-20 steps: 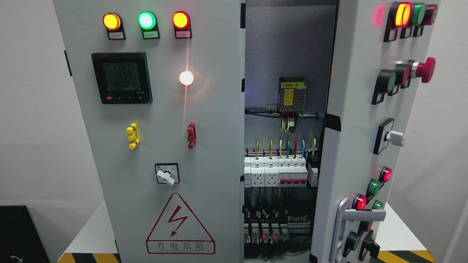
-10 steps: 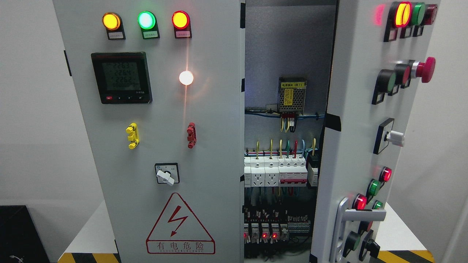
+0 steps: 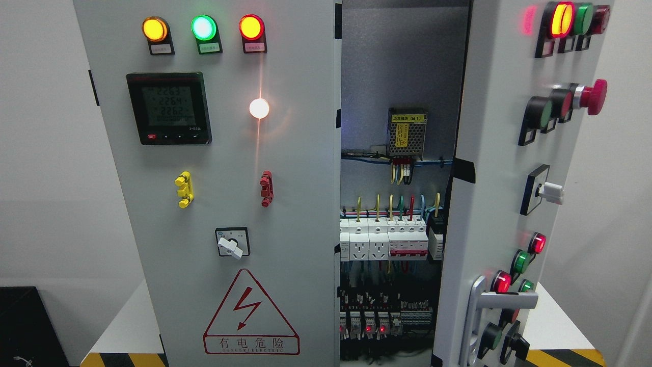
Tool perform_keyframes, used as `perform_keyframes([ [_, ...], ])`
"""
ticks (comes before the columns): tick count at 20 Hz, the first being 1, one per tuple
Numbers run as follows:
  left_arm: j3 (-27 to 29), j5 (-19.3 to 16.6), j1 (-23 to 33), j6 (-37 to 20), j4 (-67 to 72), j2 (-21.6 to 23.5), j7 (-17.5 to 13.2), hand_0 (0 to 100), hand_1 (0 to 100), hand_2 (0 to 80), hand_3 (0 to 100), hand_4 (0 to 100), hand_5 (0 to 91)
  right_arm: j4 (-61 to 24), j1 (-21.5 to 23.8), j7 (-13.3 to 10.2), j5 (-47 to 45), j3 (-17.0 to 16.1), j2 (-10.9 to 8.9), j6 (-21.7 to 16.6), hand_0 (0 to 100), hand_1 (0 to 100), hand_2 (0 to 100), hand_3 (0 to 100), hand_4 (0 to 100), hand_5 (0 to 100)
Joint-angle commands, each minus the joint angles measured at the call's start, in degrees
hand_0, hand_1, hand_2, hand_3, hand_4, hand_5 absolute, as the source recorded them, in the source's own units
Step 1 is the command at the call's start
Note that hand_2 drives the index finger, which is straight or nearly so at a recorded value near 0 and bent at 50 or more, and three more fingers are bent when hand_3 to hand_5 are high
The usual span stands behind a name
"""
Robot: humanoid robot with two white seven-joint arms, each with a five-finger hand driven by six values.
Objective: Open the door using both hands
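I see the right cabinet door swung open, breakers exposed; no hands visible, fingers' state unknowable.

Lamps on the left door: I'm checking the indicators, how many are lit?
4: amber, green and red in a row along the top, and a white one below the red.

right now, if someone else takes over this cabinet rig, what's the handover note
Hands: neither the left nor the right hand is in view.
Right door: swung open toward the camera, its silver handle at the lower edge of the picture, untouched.
Left door: shut, flat to the camera, lamps lit.
Cabinet interior: exposed between the doors, breakers and wiring visible.
Done: right door is open.
Left: opening the left door, if both are meant; no handle for it shows from here.
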Motion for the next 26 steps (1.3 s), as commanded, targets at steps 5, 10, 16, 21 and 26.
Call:
perform_keyframes([
  [5,-7.5,13.3,-18.6,1.6,-6.1,4.6,-0.2,0,0,0.0,0,0,0.0,0.0,0.0,0.0,1.8,0.0,0.00,0.0,19,0,0,0,0,0],
  [10,-7.5,21.1,-27.2,5.0,-5.9,5.6,-0.2,0,0,0.0,0,0,0.0,0.0,0.0,0.0,1.8,0.0,0.00,0.0,19,0,0,0,0,0],
  [16,-10.0,27.9,-34.9,6.8,-5.8,5.2,0.0,0,0,0.0,0,0,0.0,0.0,0.0,0.0,1.8,0.0,0.00,0.0,19,0,0,0,0,0],
  [21,-12.1,31.4,-41.9,8.7,-5.4,4.0,0.1,0,0,0.0,0,0,0.0,0.0,0.0,0.0,1.8,0.0,0.00,0.0,19,0,0,0,0,0],
  [26,-13.2,34.9,-48.7,11.6,-4.4,2.0,0.1,0,0,0.0,0,0,0.0,0.0,0.0,0.0,1.8,0.0,0.00,0.0,19,0,0,0,0,0],
])
